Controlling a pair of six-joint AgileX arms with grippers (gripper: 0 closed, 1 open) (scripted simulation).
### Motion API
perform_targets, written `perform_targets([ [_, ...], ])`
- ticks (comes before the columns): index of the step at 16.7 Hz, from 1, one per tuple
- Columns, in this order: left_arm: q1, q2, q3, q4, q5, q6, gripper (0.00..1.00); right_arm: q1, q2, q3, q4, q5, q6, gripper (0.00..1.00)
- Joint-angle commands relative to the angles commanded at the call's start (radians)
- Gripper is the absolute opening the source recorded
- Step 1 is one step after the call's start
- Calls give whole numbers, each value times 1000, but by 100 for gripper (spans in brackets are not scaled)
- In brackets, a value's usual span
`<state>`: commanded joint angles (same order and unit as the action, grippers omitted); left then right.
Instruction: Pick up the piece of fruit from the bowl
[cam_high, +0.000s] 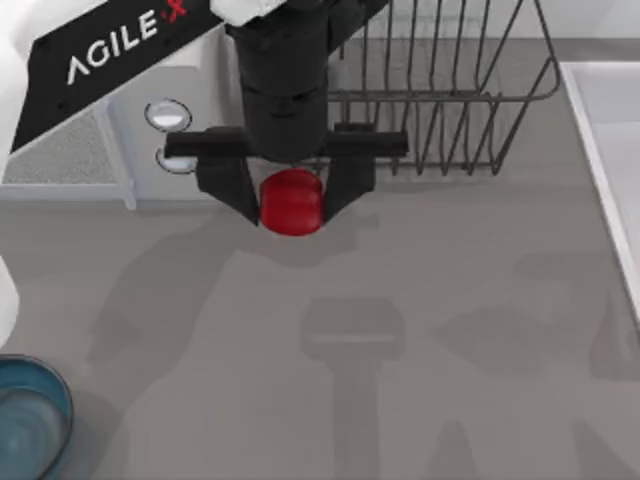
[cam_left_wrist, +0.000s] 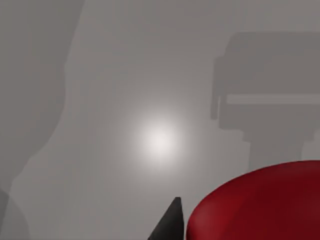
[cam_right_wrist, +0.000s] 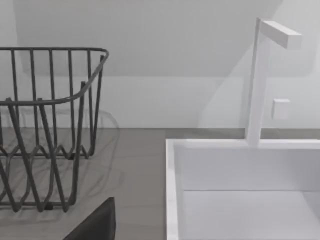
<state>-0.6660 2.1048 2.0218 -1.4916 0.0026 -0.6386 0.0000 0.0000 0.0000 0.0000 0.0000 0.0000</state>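
The glossy red piece of fruit (cam_high: 291, 201) hangs high above the grey counter, clamped between the two black fingers of my left gripper (cam_high: 290, 192), which is shut on it. Up close in the left wrist view the piece of fruit (cam_left_wrist: 260, 205) bulges beside one dark fingertip (cam_left_wrist: 169, 222), with bare counter far below. The bowl (cam_high: 30, 420), dark blue at the rim and lighter inside, sits at the front left corner of the table, well away from the fruit. A dark finger (cam_right_wrist: 97, 225) of my right gripper edges into the right wrist view.
A dark wire dish rack (cam_high: 450, 90) stands at the back, just behind the left gripper. A white sink (cam_high: 605, 130) with a white faucet (cam_right_wrist: 260, 80) lies along the right side. A white stove top with knobs (cam_high: 165, 115) sits at the back left.
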Motion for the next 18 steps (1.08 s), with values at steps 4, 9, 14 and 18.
perform_targets([
  [4, 1, 4, -111, 114, 0, 1, 0, 0, 0, 0, 0, 0, 0, 100],
  [9, 1, 18, -341, 370, 0, 2, 0, 0, 0, 0, 0, 0, 0, 100],
  [14, 0, 26, -394, 424, 0, 1, 0, 0, 0, 0, 0, 0, 0, 100],
  [18, 0, 26, -394, 424, 0, 1, 23, 0, 0, 0, 0, 0, 0, 100],
])
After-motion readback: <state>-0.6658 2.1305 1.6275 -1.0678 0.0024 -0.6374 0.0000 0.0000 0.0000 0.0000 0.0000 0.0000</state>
